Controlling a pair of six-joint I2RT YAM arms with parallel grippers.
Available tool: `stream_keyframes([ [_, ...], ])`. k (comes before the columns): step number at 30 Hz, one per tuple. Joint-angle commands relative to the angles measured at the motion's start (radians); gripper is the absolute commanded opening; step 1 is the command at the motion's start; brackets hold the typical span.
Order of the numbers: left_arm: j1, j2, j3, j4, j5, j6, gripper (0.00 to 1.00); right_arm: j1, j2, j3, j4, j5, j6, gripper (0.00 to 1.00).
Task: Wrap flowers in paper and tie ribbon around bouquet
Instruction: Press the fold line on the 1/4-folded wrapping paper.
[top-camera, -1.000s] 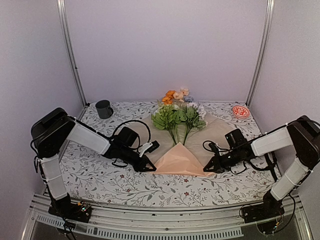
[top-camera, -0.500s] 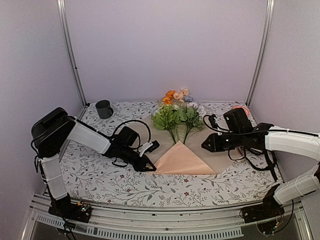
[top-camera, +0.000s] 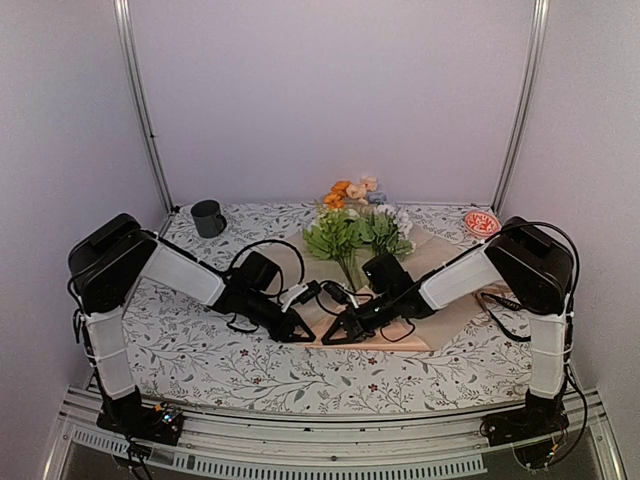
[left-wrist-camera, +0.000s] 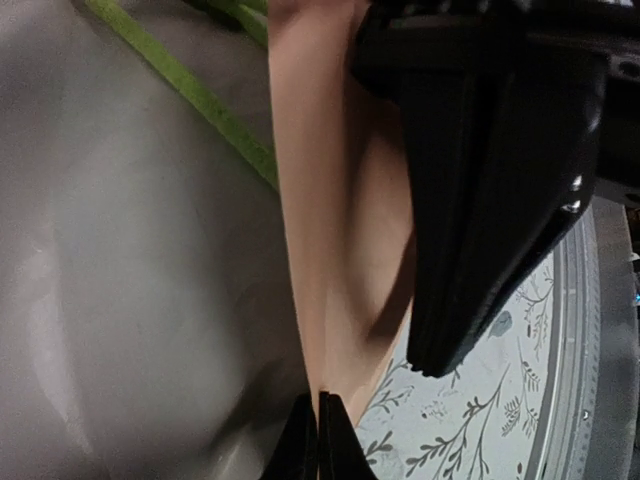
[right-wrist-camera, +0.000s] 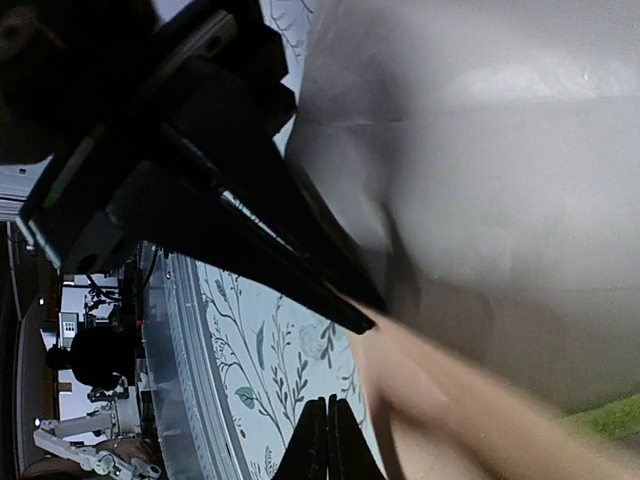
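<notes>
- I see the left gripper (top-camera: 303, 334) low over the table cover (top-camera: 200, 350), just left of the table's middle, with its fingers pressed tight together.
- In the left wrist view the peach paper (left-wrist-camera: 330, 200) narrows to a corner that runs straight into the seam between those fingertips. I read it as pinched there.
- The right gripper (top-camera: 330, 338) reaches across from the right and sits just beside the left one, tip near tip, above the same near-left corner of the sheet.
- Its fingers are also closed flat on each other. In the right wrist view the peach fold lies just to one side of the tips, blurred, and I see nothing between them.
- The left wrist view shows the right gripper's black finger lying over the fold, near its edge. I cannot tell whether it touches.
- The paper's pale side spreads away from the fold, with a green stem (left-wrist-camera: 190, 95) crossing it.
- The flowers (top-camera: 355, 225) lie at the sheet's far end, blooms pointing away from me.
- A dark mug (top-camera: 208, 217) stands at the far left, well apart.
</notes>
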Motion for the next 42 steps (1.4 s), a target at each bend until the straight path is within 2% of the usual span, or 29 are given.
stream_keyframes([
  [1, 0.010, 0.057, -0.011, -0.093, -0.049, 0.016, 0.00, -0.001, 0.069, 0.067, -0.044, 0.035, 0.006, 0.01],
  [8, 0.016, 0.053, -0.003, -0.136, -0.097, 0.036, 0.00, -0.054, 0.040, -0.022, -0.154, 0.130, -0.004, 0.01],
  [16, 0.024, 0.060, 0.012, -0.156, -0.102, 0.047, 0.00, -0.064, -0.053, -0.149, -0.230, 0.105, -0.132, 0.01],
  [22, 0.025, 0.060, 0.010, -0.162, -0.108, 0.049, 0.00, -0.181, -0.144, -0.323, -0.169, 0.096, -0.103, 0.01],
  [31, 0.028, 0.068, 0.017, -0.175, -0.109, 0.057, 0.00, -0.310, -0.228, -0.459, -0.200, 0.129, -0.123, 0.01],
  [42, 0.033, 0.072, 0.021, -0.188, -0.114, 0.061, 0.00, -0.343, -0.345, -0.538, -0.372, 0.285, -0.077, 0.01],
])
